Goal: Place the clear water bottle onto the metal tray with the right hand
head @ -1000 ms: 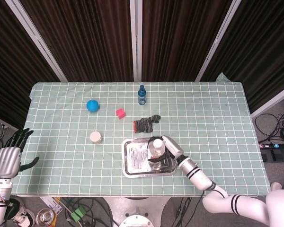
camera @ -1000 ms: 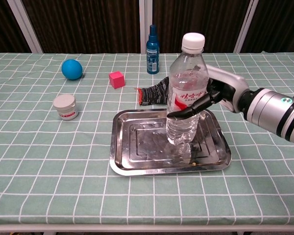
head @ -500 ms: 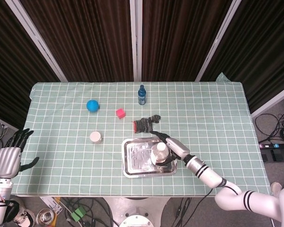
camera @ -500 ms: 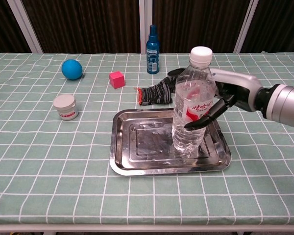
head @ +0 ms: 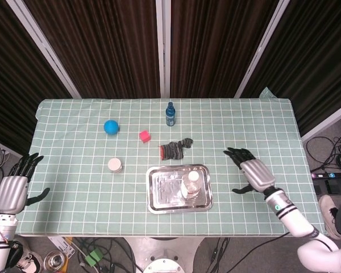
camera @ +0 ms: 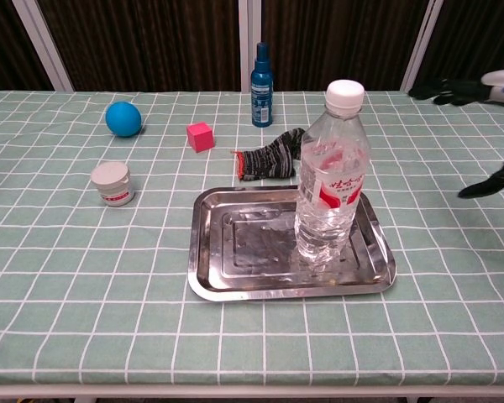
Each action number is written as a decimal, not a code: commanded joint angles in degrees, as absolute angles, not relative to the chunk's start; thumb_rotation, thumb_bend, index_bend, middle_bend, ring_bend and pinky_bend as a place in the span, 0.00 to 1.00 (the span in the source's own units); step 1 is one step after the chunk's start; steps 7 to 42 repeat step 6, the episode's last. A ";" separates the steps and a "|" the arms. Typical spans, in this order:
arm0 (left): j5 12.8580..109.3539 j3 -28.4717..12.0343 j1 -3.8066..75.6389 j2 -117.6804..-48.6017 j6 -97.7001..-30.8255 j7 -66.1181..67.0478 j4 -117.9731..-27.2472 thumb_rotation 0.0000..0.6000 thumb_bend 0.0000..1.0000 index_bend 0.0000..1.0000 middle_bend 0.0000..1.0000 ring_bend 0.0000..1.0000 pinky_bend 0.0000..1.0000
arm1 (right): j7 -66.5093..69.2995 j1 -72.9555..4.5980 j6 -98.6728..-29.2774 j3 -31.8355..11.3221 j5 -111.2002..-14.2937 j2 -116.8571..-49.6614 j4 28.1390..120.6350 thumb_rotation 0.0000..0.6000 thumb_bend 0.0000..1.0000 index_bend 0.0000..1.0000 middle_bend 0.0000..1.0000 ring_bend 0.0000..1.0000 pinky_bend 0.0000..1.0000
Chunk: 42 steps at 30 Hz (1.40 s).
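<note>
Standing upright in the right half of the shiny rectangular metal tray (camera: 235,285), just below centre of the chest view, the clear plastic water bottle with a white cap and red-and-white label (camera: 331,189) has nothing touching it. The right hand (head: 252,173) sits well apart from it at the right of the head view, fingers spread and holding nothing; in the chest view only its dark fingertips (camera: 441,89) show at the upper right edge. The left hand (head: 12,190) hangs at the far left edge of the head view, off the table, also splayed and empty.

The bottle looks thin-walled and ribbed, so it would likely dent under a hard squeeze, and its smooth skin may be slippery. How full it is cannot be told, so its weight stays uncertain. Tall and narrow on a slick tray, it probably tips easily. The labelled waist seems the best place to wrap fingers, low enough to keep it steady. The placing itself appears done.
</note>
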<state>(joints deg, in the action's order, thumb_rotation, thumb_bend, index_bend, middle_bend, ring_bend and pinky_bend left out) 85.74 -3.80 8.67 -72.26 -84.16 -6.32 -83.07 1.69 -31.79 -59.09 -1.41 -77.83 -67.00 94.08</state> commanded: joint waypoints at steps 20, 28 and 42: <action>85.47 -4.05 9.05 -72.38 -83.67 -5.90 -83.13 1.00 0.24 0.16 0.18 0.09 0.19 | -16.97 -19.36 -74.88 1.81 -72.12 -67.51 92.57 1.00 0.00 0.00 0.00 0.00 0.00; 85.47 -4.05 9.05 -72.38 -83.67 -5.90 -83.13 1.00 0.24 0.16 0.18 0.09 0.19 | -16.97 -19.36 -74.88 1.81 -72.12 -67.51 92.57 1.00 0.00 0.00 0.00 0.00 0.00; 85.47 -4.05 9.05 -72.38 -83.67 -5.90 -83.13 1.00 0.24 0.16 0.18 0.09 0.19 | -16.97 -19.36 -74.88 1.81 -72.12 -67.51 92.57 1.00 0.00 0.00 0.00 0.00 0.00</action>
